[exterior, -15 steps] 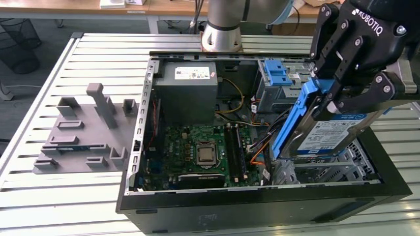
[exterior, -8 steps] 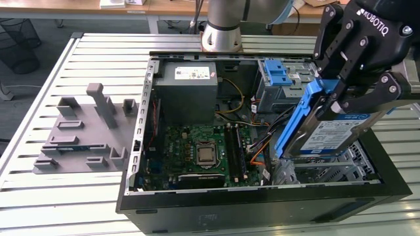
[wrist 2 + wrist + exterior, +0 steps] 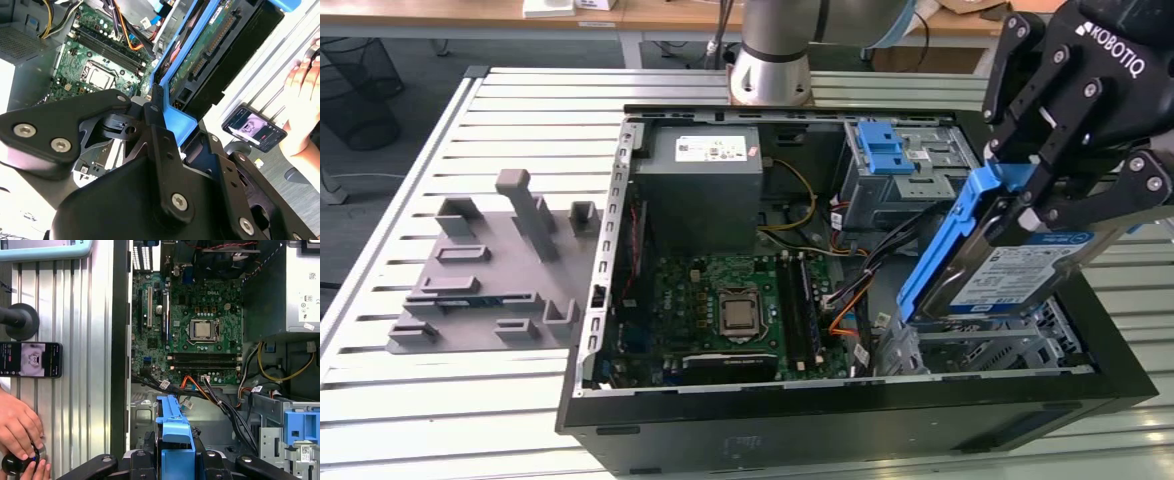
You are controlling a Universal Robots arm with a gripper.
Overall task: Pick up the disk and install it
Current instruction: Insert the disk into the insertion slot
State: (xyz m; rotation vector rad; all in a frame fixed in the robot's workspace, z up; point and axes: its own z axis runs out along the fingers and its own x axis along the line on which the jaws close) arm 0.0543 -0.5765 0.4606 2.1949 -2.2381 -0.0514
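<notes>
The disk (image 3: 1014, 270), a silver drive with a blue-and-white label in a bright blue carrier frame (image 3: 945, 250), hangs tilted on edge over the metal drive bay (image 3: 987, 350) at the front of the open computer case (image 3: 854, 425), on the exterior view's right. My gripper (image 3: 1047, 210) is shut on its upper end. In the second wrist view the disk's green circuit board (image 3: 210, 45) faces the camera, with a black finger (image 3: 156, 125) pressed against the blue frame (image 3: 175, 122). The first wrist view looks down the blue frame (image 3: 172, 430) toward the case floor.
Inside the case lie the motherboard (image 3: 734, 300), the grey power-supply box (image 3: 700, 175), a blue latch on a metal cage (image 3: 887, 150) and loose cables (image 3: 854, 300). A grey fixture (image 3: 487, 270) stands on the slatted table. A person's hand (image 3: 17, 425) and phone (image 3: 30, 359) lie beside the case.
</notes>
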